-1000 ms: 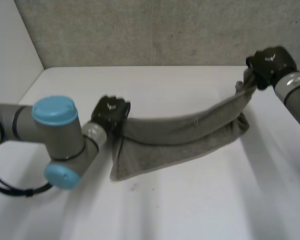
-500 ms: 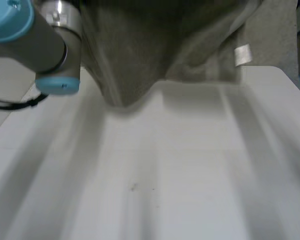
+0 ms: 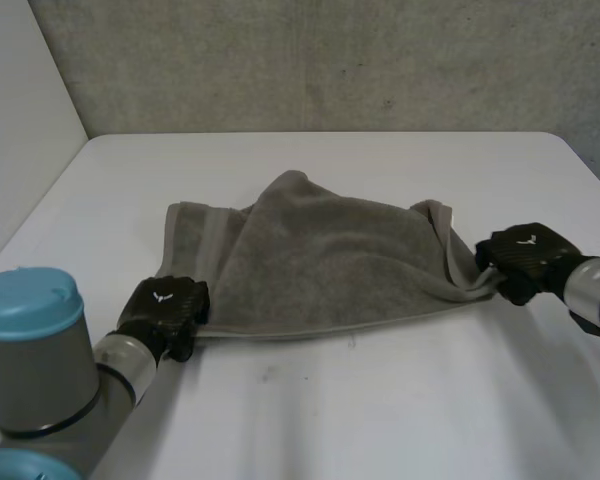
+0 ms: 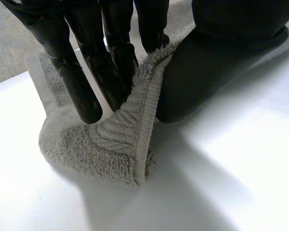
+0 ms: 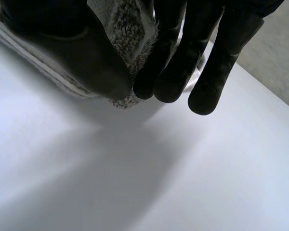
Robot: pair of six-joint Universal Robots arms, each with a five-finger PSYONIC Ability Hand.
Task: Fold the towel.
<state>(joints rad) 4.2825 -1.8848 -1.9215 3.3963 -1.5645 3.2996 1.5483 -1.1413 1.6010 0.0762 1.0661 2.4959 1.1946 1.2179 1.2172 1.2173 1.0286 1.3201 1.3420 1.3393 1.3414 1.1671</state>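
Observation:
A grey towel (image 3: 320, 260) lies folded over on the white table (image 3: 380, 400), its upper layer bunched with a peak toward the back. My left hand (image 3: 165, 310) is at the towel's near left corner. In the left wrist view the fingers (image 4: 91, 67) and thumb (image 4: 207, 72) pinch that corner (image 4: 120, 139), which rests on the table. My right hand (image 3: 525, 258) holds the near right corner. In the right wrist view its fingers (image 5: 173, 62) and thumb (image 5: 82, 53) are curled round a fold of towel (image 5: 130, 33) just above the table.
A rough grey wall (image 3: 330, 60) stands behind the table's back edge. A pale wall panel (image 3: 20, 130) runs along the left side. Bare tabletop lies in front of the towel.
One second ago the towel hung stretched between the raised hands. Since then both hands swung it up and came down toward me, laying it folded on the table.

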